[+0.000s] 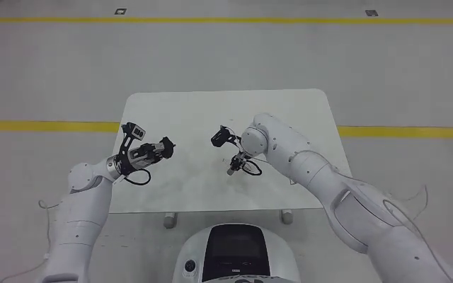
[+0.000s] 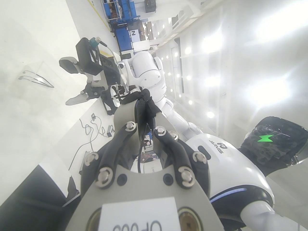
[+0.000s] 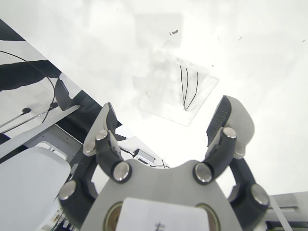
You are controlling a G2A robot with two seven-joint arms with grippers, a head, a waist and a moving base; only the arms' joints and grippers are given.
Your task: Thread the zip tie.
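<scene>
Pickup looks done: my left gripper [image 2: 137, 104] pinches the black zip tie [image 2: 141, 119]; my right gripper [image 3: 167, 109] hangs spread; next it must catch the tail.

**Top view:** even, bright overhead light falls on the white table [image 1: 212, 106] and the pale floor [image 1: 226, 56], and contrast is low throughout.

**Left wrist view:** ceiling lamps [image 2: 267, 90] flare into broad white glare (the surface around them washes out). The closed fingers of the left gripper [image 2: 142, 100] stand dark against it. Straight edges bow strongly toward the frame's border.

**Right wrist view:** the table is nearly blown out. A clear pouch [image 3: 166, 104] shows only by a faint sheen, and the zip ties [image 3: 186, 87] in it read as thin dark lines.
</scene>
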